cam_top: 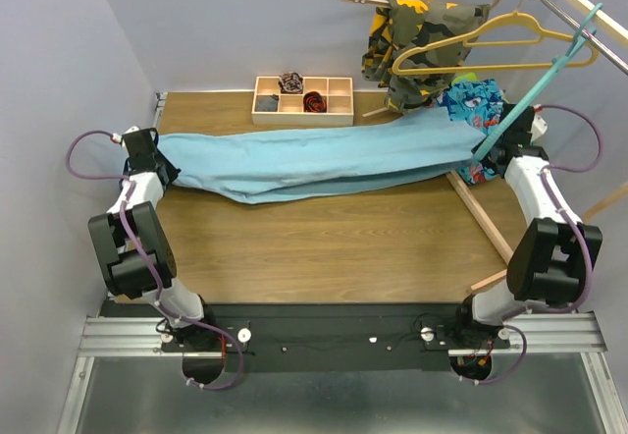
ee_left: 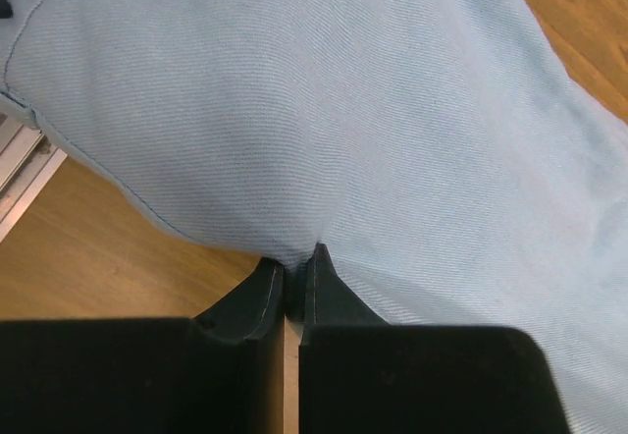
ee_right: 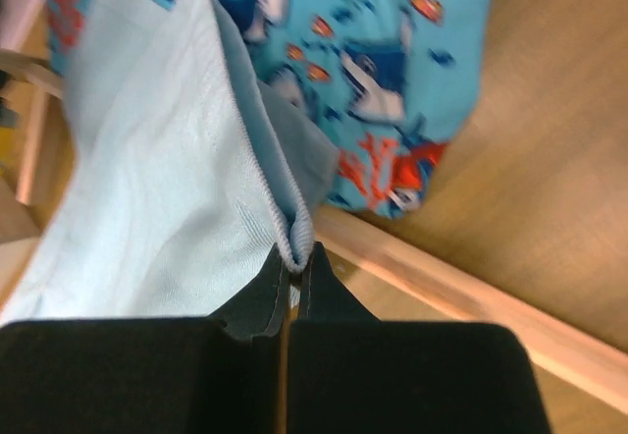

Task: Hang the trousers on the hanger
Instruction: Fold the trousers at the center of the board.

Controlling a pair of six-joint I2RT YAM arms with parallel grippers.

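- The trousers (ee_left: 373, 110) fill most of the view: light blue cloth with a fine diagonal weave, lying in soft, shallow folds.
- The tool (ee_left: 294, 265) comes up from the bottom edge, black, its two fingers (ee_left: 253, 301) almost together with only a thin slit between them.
- The fingertips pinch a small pucker of the cloth; creases fan out from that spot.
- A stitched seam runs along the cloth's left edge, curving down toward the tool.
- The wooden table (ee_left: 98, 247) shows at lower left and again in the upper right corner.
- A pale metal rail (ee_left: 20, 164) crosses the left edge, partly under the cloth.
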